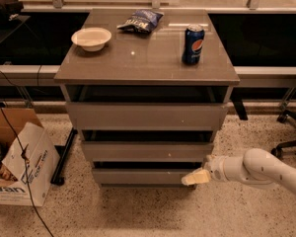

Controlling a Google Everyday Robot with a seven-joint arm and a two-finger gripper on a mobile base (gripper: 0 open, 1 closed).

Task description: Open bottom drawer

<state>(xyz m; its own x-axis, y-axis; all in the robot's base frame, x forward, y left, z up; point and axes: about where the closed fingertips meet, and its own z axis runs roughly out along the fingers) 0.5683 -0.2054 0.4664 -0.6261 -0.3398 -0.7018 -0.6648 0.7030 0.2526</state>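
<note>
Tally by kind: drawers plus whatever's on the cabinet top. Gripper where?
3 drawers: top drawer, middle drawer, bottom drawer
1 bowl
1 chip bag
1 soda can
Total: 6
The gripper is at the bottom drawer's right end.
</note>
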